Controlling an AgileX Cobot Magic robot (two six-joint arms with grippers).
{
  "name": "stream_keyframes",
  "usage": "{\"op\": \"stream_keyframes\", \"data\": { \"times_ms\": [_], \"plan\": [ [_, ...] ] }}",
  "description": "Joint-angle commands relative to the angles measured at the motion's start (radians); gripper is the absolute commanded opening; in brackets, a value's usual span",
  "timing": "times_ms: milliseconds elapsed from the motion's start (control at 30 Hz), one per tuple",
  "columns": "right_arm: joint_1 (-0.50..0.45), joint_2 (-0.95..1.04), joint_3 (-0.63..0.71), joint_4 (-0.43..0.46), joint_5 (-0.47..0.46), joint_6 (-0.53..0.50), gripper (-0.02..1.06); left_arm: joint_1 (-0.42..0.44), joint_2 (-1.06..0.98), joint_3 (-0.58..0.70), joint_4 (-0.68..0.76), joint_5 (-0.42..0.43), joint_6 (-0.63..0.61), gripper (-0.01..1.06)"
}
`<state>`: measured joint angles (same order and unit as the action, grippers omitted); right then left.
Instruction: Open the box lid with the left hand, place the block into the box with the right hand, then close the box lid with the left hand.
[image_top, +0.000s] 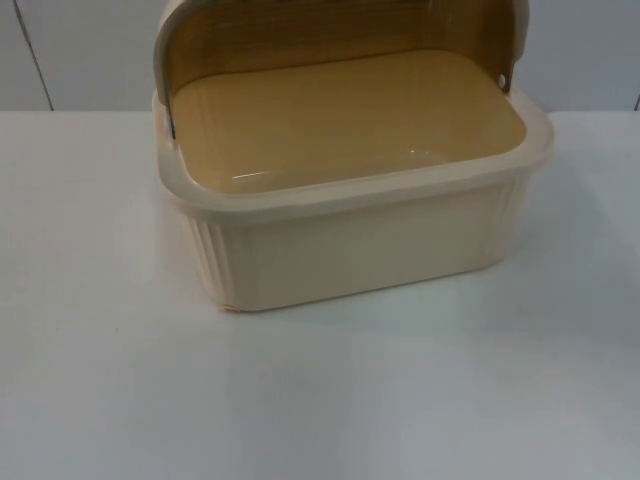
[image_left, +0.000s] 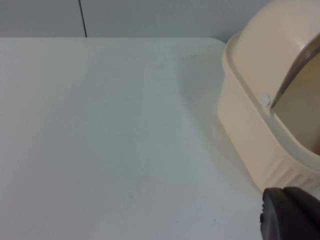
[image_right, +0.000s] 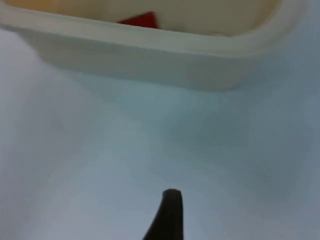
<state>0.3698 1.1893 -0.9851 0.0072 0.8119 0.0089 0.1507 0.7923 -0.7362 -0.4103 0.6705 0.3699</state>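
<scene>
A cream plastic box (image_top: 350, 250) stands at the back middle of the table. Its domed lid (image_top: 340, 25) is rolled back, so the yellowish inside lies open. The left wrist view has the box's side wall (image_left: 250, 135) and the raised lid (image_left: 270, 35), with my left gripper (image_left: 292, 215) low over the table close beside that wall. In the right wrist view a red block (image_right: 140, 20) lies inside the box, behind its rim (image_right: 150, 42). My right gripper (image_right: 167, 215) hangs over bare table a short way out from the box.
White table (image_top: 320, 400) spreads in front of the box and to both its sides. The grey partition wall (image_top: 60, 50) rises just behind the box.
</scene>
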Motion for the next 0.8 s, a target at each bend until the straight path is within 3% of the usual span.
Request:
{"op": "stream_keyframes", "data": {
  "times_ms": [0,200,433,767],
  "plan": [
    [-0.111,-0.007,0.002,-0.002,0.043,-0.014,0.73,-0.001,-0.004,0.004,0.000,-0.004,0.001,0.00],
    [-0.259,-0.007,0.002,0.006,0.068,-0.028,0.73,-0.001,-0.004,0.004,-0.002,-0.004,0.001,0.00],
    [-0.291,-0.007,0.002,0.017,0.054,-0.046,0.73,-0.008,-0.002,0.004,-0.018,-0.004,0.010,0.00],
    [-0.291,-0.007,0.002,0.024,0.032,-0.048,0.73,-0.127,0.124,-0.032,-0.082,-0.063,0.069,0.00]
  ]
}}
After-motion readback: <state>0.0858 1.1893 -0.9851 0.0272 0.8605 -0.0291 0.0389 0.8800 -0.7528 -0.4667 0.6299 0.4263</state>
